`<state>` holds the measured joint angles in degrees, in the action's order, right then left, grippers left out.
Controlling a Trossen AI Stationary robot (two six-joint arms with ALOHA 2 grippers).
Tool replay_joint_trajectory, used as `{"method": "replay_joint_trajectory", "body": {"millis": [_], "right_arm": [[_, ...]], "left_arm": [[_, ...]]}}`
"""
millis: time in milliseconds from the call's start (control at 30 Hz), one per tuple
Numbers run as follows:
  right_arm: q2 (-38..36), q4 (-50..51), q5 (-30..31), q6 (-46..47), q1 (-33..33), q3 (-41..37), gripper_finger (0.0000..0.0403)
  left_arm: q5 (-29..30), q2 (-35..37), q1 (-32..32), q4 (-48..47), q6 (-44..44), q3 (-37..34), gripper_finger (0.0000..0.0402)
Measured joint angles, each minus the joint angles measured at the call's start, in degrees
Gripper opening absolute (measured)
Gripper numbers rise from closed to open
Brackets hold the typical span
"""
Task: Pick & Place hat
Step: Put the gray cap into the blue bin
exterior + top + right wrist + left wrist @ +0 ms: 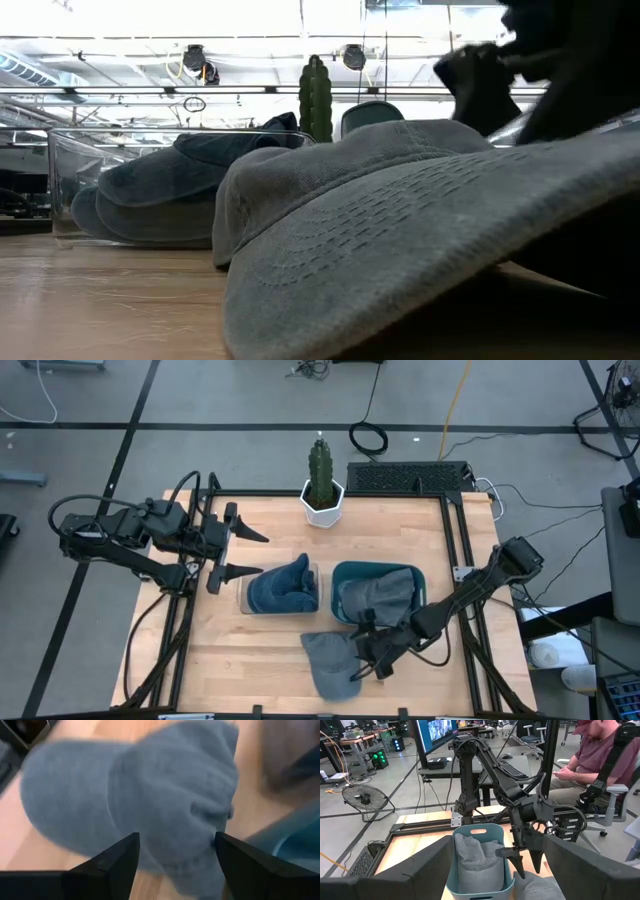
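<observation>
A grey hat (328,660) lies on the wooden table near its front edge, crown up and brim (400,260) arched over the wood, pointing at the near edge. My right gripper (175,857) hangs open over the crown (165,795), slanting down from the right, one finger on either side of the crown's right part; it also shows in the high view (360,658). My left gripper (252,552) waits open, raised at the table's left, clear of everything. My right gripper's open fingers (518,870) point down at the right side of the grey hat's crown (540,887). I cannot tell whether the fingertips touch the cloth.
A teal bin (412,575) holding grey hats stands just behind the hat. Left of it a clear container (243,600) holds dark blue hats (285,588). A cactus in a white pot (322,500) stands at the far edge. A person sits beyond the table (600,765).
</observation>
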<state>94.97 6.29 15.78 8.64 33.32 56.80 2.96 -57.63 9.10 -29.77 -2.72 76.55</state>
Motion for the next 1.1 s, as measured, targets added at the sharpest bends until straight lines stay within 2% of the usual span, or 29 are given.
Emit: {"method": "replay_joint_trajectory", "body": {"millis": [267, 500, 633, 733, 833, 900, 1000, 1100], "right_arm": [[0.18, 0.44, -12.42, 6.54, 0.0, 0.0, 0.0224], [0.18, -0.34, -32.17, 12.68, 0.02, 0.0, 0.0209], [0.18, -7.53, -41.48, 14.82, 0.02, 0.0, 0.0201], [0.18, -14.78, -45.64, 14.69, 0.05, -0.02, 0.0198], [-0.37, -17.53, -45.49, 12.52, 0.48, -0.01, 0.0196], [-1.22, -15.81, -42.67, 10.49, 0.83, 0.0, 0.0196], [-4.14, -8.51, -34.2, 8.99, 1.08, -0.06, 0.0196], [-6.95, -1.47, -22.35, 6.57, 1.25, 0.04, 0.0196]], "left_arm": [[0.0, 0.0, -0.01, 0.01, -0.02, -0.01, 0.0319], [-0.02, -0.01, -0.01, 0.01, -0.02, -0.01, 0.0319], [0.0, 0.0, -0.01, 0.01, 0.0, -0.01, 0.0319], [0.0, 0.0, -0.01, 0.01, -0.01, -0.01, 0.0319], [-0.02, 0.0, -0.01, -0.01, -0.01, 0.0, 0.0319], [-0.01, 0.0, -0.01, 0.01, 0.0, -0.01, 0.0319], [-0.02, 0.0, 0.01, 0.01, -0.02, -0.01, 0.0319], [-0.01, 0.01, 0.0, -0.01, 0.0, -0.01, 0.0319]]}}
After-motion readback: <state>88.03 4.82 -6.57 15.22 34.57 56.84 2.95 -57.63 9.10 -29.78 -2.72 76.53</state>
